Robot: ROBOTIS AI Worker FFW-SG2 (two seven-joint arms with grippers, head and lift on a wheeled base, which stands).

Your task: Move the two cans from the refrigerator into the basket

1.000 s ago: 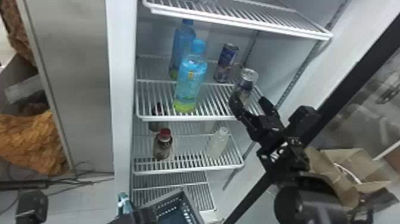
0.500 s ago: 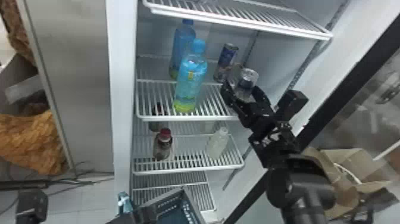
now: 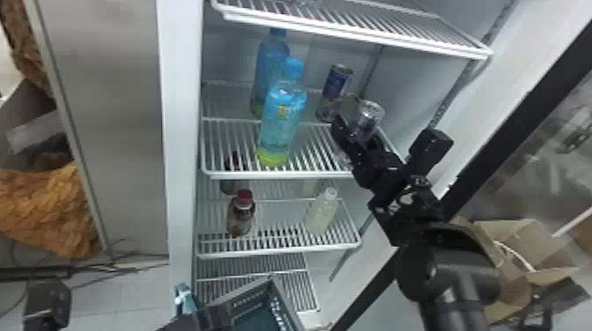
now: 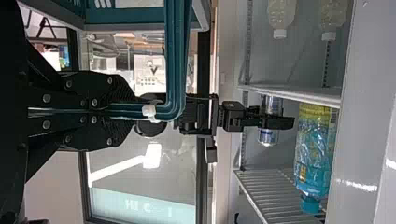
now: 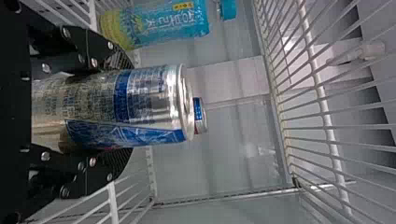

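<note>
1. Nearby, at about seven o'clock in the head view, the left gripper (image 3: 209, 319) has its fingers clamped on the teal handle (image 4: 176, 60) of the basket (image 3: 247, 296).
2. The basket itself sits between six and seven o'clock, tilted, before the refrigerator's lower shelves.
3. At two o'clock, the right gripper (image 3: 357, 134) has its fingers clamped around the sides of the held can (image 3: 369, 115); whether the can's base touches the shelf, I cannot tell.
4. One shelf below, a red-capped bottle (image 3: 241, 216) stands between seven and eight o'clock, and a pale bottle (image 3: 321, 214) at five.
5. On the middle shelf (image 3: 273, 174), the front blue bottle (image 3: 283, 116) stands at twelve o'clock.
6. Farther back stand the rear blue bottle (image 3: 267, 59), just short of twelve, and the second can (image 3: 337, 82), at one o'clock behind the held can.
</note>
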